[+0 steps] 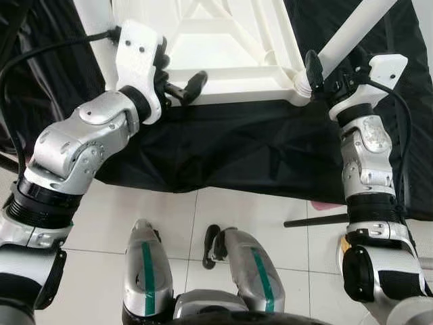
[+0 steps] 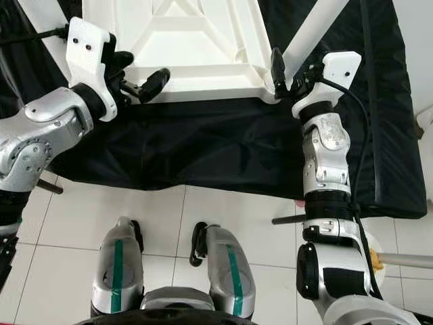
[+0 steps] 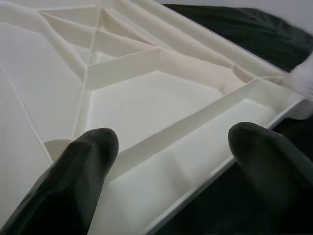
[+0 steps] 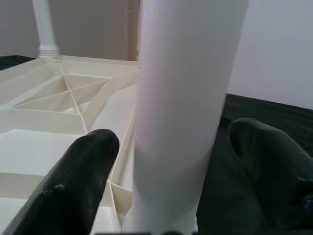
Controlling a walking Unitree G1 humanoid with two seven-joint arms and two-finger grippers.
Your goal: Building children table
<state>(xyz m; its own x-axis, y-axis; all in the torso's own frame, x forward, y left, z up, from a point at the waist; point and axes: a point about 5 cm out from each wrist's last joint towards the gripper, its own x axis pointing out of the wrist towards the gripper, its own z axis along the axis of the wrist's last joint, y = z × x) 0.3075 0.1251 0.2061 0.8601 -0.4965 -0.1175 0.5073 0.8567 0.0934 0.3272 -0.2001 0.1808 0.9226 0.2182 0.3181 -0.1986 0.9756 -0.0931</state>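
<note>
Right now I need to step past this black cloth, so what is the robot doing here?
It is putting together a white plastic tabletop, which lies underside up, ribs showing, on a black cloth over a raised table. The right gripper straddles a white round table leg standing at the near right corner, fingers either side and not visibly squeezing. The left gripper hovers open over the near edge, as if to steady the top. Another leg already stands at a far corner.
</note>
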